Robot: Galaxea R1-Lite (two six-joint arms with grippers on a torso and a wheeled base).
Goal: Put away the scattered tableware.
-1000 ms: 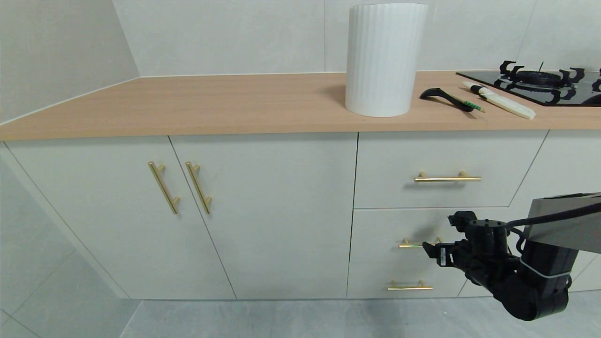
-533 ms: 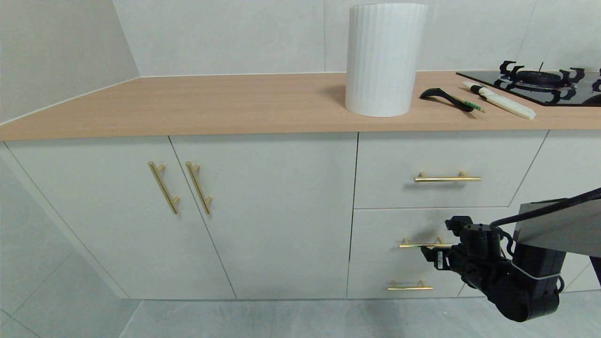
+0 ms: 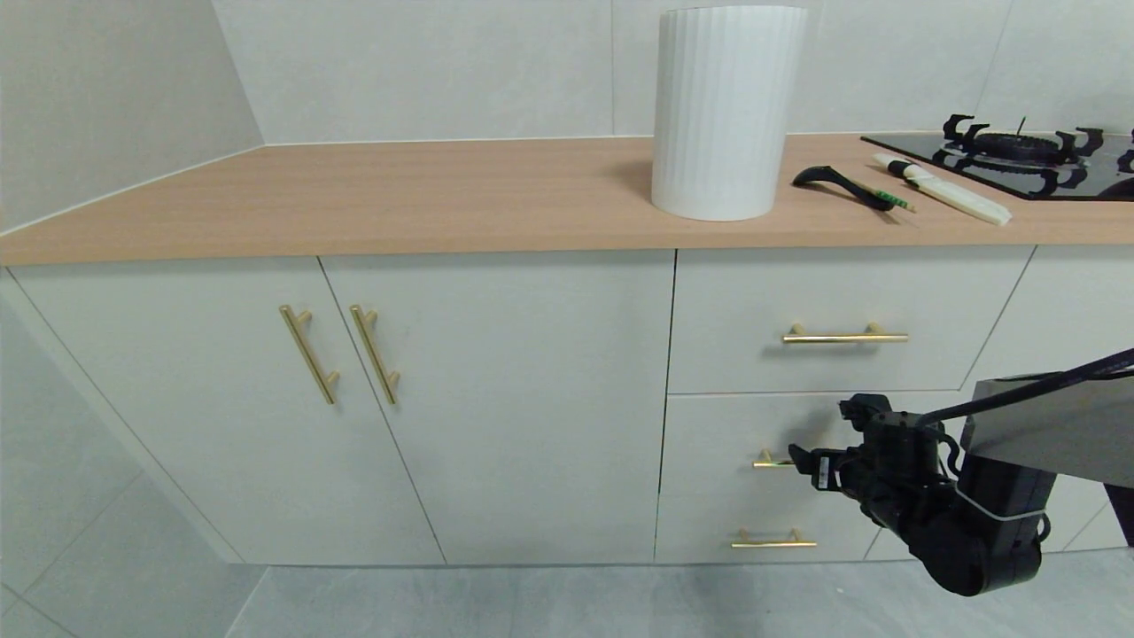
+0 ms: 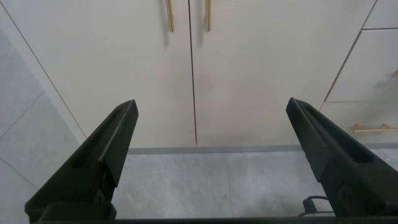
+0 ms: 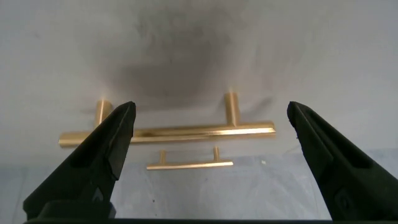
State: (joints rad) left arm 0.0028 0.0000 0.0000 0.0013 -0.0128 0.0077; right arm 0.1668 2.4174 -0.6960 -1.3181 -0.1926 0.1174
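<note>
The right pincer (image 5: 209, 115) stands open, fingers spread either side of the handle (image 5: 168, 132) of the middle drawer (image 3: 718, 425), apparently not touching it. That brass bar looks stiff, smooth and slippery, and is best gripped between its two posts. The left pincer (image 4: 210, 106), also open, faces the cupboard doors (image 4: 249, 62). The tableware lies on the tabletop (image 3: 399, 190) at twelve o'clock from the right pincer: a black utensil (image 3: 837, 180), chopsticks (image 3: 889, 198) and a white tool (image 3: 952, 199). All look light and slender, lie flat, and are best pinched mid-length. In the head view the pincer hides the handle's three-o'clock end. The drawer's inside is hidden, and the black utensil's kind is unclear.
</note>
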